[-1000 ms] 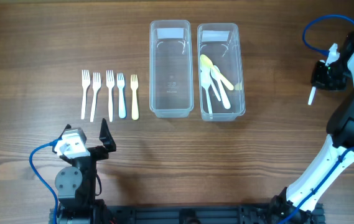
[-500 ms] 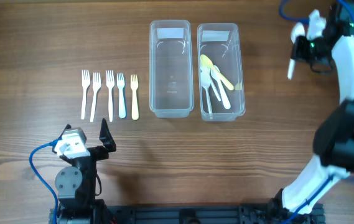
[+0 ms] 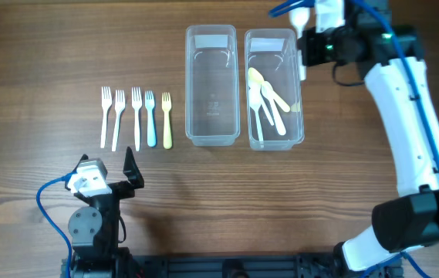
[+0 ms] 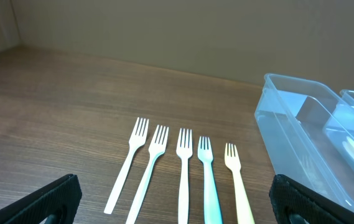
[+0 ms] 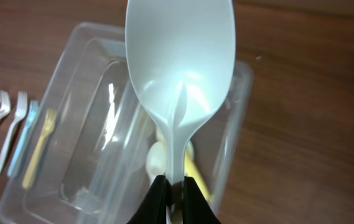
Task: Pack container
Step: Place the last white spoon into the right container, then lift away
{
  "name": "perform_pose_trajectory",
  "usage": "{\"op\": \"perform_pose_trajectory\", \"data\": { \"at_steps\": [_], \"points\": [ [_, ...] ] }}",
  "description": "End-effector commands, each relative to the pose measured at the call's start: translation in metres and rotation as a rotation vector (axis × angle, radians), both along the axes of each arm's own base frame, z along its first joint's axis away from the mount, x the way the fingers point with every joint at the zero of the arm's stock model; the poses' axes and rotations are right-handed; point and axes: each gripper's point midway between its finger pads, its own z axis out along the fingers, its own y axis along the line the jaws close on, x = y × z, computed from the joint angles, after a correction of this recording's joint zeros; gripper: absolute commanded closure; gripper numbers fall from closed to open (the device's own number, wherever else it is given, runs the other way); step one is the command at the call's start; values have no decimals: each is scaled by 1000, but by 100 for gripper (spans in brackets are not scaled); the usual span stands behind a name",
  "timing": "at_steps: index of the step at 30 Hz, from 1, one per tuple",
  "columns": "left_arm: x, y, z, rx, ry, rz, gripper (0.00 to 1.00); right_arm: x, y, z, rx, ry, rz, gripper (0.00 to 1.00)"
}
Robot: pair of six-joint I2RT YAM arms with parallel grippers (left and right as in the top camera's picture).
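Two clear plastic containers stand side by side: the left one (image 3: 211,85) is empty, the right one (image 3: 275,89) holds several spoons (image 3: 269,104), white and yellow. Several plastic forks (image 3: 136,116) lie in a row to their left, also seen in the left wrist view (image 4: 184,168). My right gripper (image 3: 305,54) is shut on the handle of a white spoon (image 5: 180,62) and holds it above the right container's far right edge (image 5: 229,143). My left gripper (image 3: 119,166) is open and empty near the front, just short of the forks.
The wooden table (image 3: 49,54) stretches bare left of the forks and right of the containers. A blue cable (image 3: 45,205) loops by the left arm's base.
My right arm has swung from the far right edge leftward and toward the back, carrying the white spoon to above the right container. The left arm has not moved.
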Motion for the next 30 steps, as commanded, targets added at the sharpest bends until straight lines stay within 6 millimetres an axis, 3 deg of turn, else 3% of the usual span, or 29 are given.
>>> {"op": "perform_pose_trajectory", "data": {
  "at_steps": [1, 7, 14, 18, 21, 23, 27, 30],
  "points": [
    [0, 1, 0, 19, -3, 2, 0, -8, 25, -47, -6, 118, 31, 94],
    [0, 1, -1, 19, -3, 2, 0, -17, 48, -107, -30, 257, 64, 94],
    [0, 1, -1, 19, -3, 2, 0, -17, 50, -135, -39, 326, 45, 94],
    [0, 1, 0, 19, -3, 2, 0, -16, 50, -135, -38, 324, 45, 92],
    [0, 1, -1, 19, -3, 2, 0, -17, 50, -136, -40, 328, 45, 63],
    [0, 1, -1, 19, -3, 2, 0, -17, 50, -133, -38, 322, 45, 57],
    [0, 1, -1, 19, -3, 2, 0, -11, 51, -107, -22, 261, 45, 54],
    [0, 1, -1, 19, -3, 2, 0, -3, 45, -72, -22, 174, 22, 49]
  ]
}}
